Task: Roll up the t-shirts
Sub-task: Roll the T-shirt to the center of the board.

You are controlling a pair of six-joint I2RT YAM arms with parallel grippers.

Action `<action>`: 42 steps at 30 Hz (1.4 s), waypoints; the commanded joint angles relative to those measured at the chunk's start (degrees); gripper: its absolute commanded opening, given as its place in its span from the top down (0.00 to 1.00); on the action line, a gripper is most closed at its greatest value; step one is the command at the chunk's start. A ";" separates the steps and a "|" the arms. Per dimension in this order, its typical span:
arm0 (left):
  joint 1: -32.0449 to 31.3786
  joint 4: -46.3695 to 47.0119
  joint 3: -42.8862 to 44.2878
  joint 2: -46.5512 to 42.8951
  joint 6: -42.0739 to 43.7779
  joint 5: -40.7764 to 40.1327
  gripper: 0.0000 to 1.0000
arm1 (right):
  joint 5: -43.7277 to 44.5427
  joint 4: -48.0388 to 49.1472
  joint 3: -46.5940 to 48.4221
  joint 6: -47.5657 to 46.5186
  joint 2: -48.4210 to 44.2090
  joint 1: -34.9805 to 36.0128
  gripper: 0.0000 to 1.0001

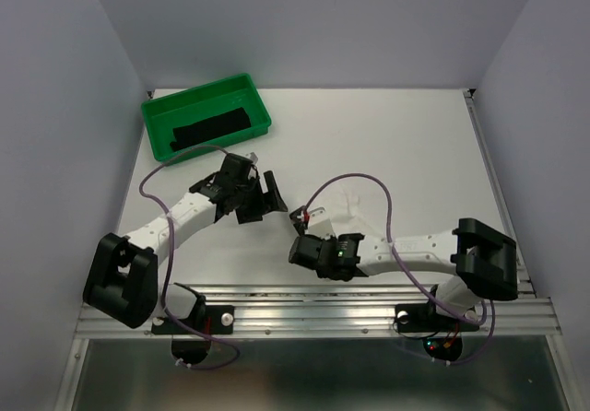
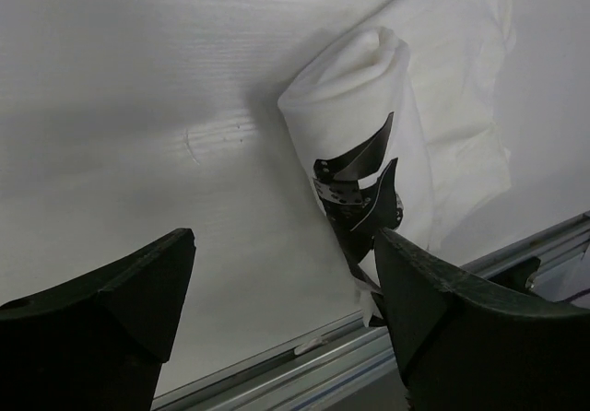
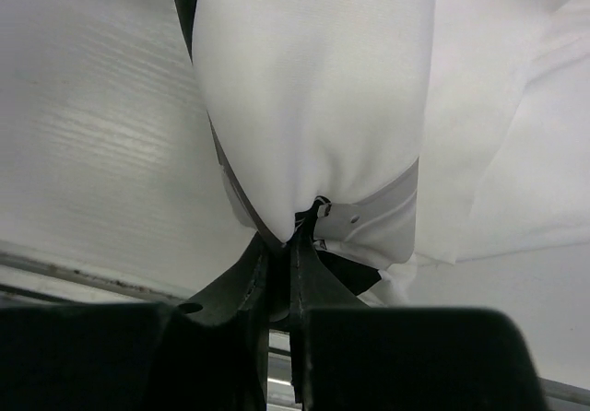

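White t-shirt [image 3: 313, 88] with a black and grey print, at the black right gripper [image 3: 295, 238]. Left gripper [image 2: 284, 245] black too. Beyond it, bright green tray [image 1: 159, 121], black strip [image 1: 210, 131] inside. Purple cables [image 1: 369, 179].

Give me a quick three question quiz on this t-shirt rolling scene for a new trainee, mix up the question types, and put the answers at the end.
1. True or false: the jaws of the left arm are shut on the t-shirt.
2. Multiple choice: what lies in the green tray? A, a black strip. B, a folded white towel. C, a red cup.
3. Short answer: which arm's jaws clamp the rolled part of the t-shirt?

Key
1. False: those jaws stand open, apart from the roll.
2. A.
3. The right arm.
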 commanded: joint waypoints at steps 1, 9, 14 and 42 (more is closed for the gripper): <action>-3.17 5.84 -3.37 -1.30 -1.65 2.62 0.09 | -3.81 8.82 -2.28 -0.82 -5.23 -0.78 0.99; -6.16 16.91 -8.38 1.86 -5.17 5.87 0.01 | -9.18 12.69 -6.24 -1.18 -10.24 -3.16 0.99; -7.05 20.96 -9.00 5.29 -6.23 6.40 0.01 | -9.97 13.22 -6.68 -1.00 -10.68 -3.16 0.99; -10.21 19.39 -2.94 13.82 -15.54 3.15 1.00 | -0.57 -3.29 7.02 -4.51 -7.43 -2.63 0.32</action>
